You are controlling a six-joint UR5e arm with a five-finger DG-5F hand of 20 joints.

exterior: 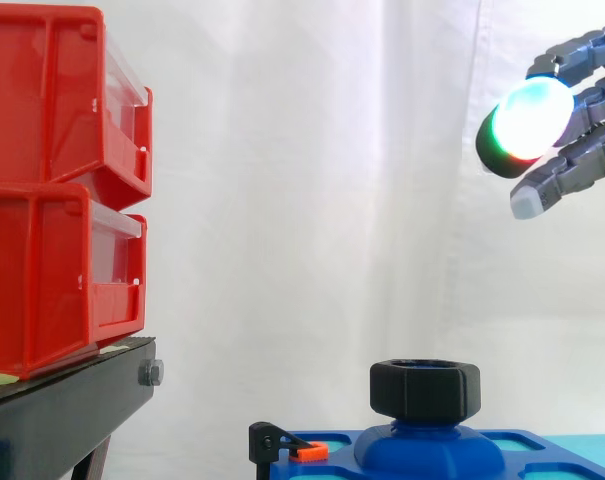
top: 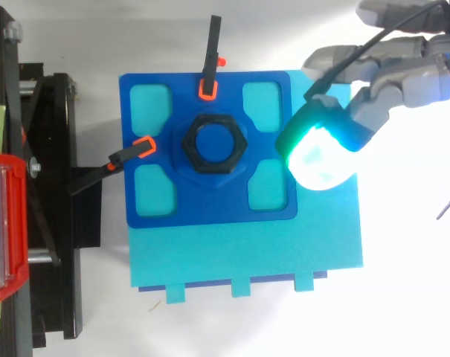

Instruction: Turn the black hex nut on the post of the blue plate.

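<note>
Side view: black hex nut seated on post of blue plate, bore axis vertical, flats facing outward all round; hand high to the right, well apart, fingers loosely spread, holding nothing. Top view: nut at plate centre, glowing fingertip over plate's right edge. Probably rigid, light, smooth; best pinched across opposite flats

Bright even light; glowing fingers flare white.

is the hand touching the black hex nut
No, the side view shows the hand high up to the right of the black hex nut, well apart.
</note>
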